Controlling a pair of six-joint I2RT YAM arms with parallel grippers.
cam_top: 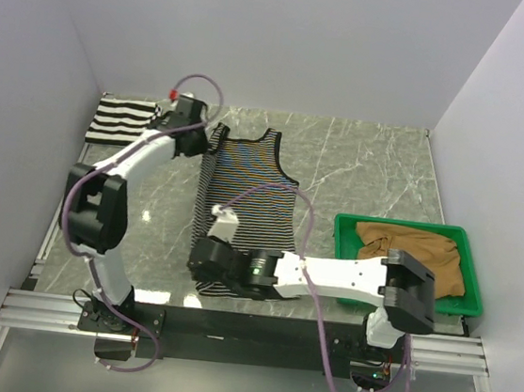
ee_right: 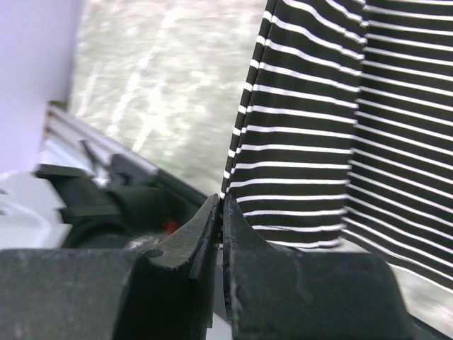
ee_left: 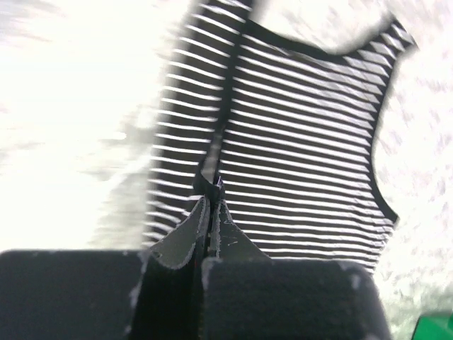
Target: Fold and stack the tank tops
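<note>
The pinstriped tank top [cam_top: 253,190] lies with its left side lifted in the middle of the marble table [cam_top: 360,169], neck toward the far side. The left gripper [ee_left: 211,193] is clenched on its left edge up by the shoulder strap. The right gripper [ee_right: 221,211] pinches the same edge down at the near hem, probably so the whole side can be carried over in one lengthwise fold. The wide-striped top [cam_top: 122,120] sits folded at the far left, while the tan top [cam_top: 417,250] waits crumpled in the green tray [cam_top: 339,243].
</note>
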